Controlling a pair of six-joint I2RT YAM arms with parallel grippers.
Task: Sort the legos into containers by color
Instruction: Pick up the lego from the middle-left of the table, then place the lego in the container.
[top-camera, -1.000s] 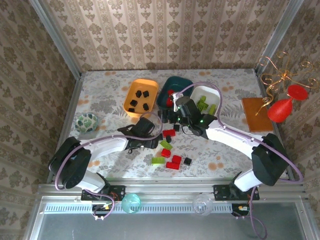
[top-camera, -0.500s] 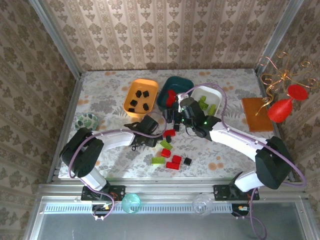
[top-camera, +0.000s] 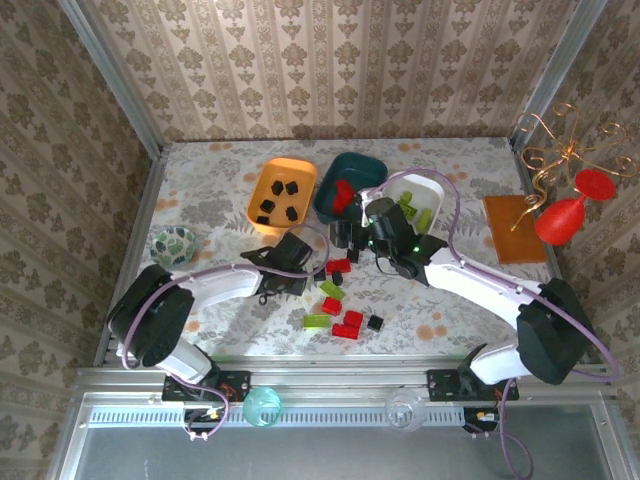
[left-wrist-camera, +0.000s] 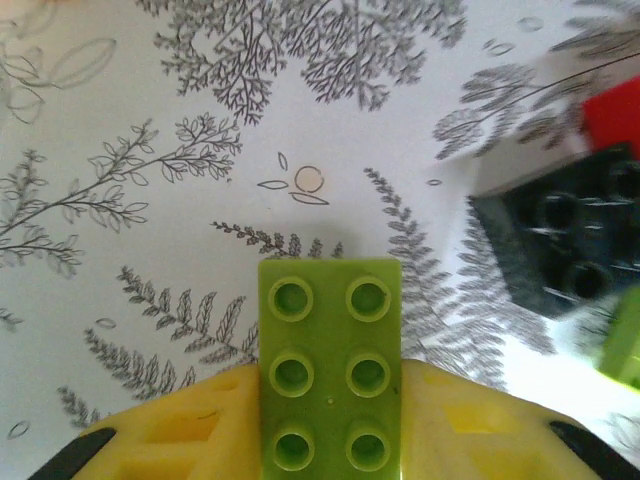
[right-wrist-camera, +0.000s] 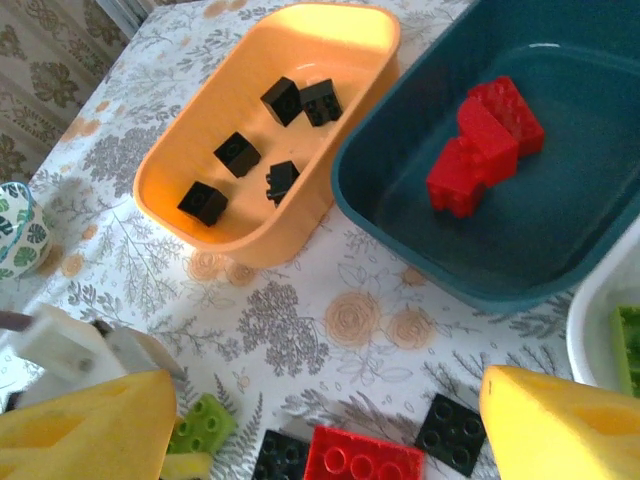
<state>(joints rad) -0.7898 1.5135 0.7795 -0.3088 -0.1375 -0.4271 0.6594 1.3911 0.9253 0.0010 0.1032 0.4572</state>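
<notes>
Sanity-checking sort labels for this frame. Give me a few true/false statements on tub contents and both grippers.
1. The orange tub holds only black bricks. True.
2. The teal tub is empty. False: red bricks lie in it.
3. The left gripper is closed on a lime-green brick. True.
4. The right gripper grips a red brick. False: its jaws stand open with nothing between them.
</notes>
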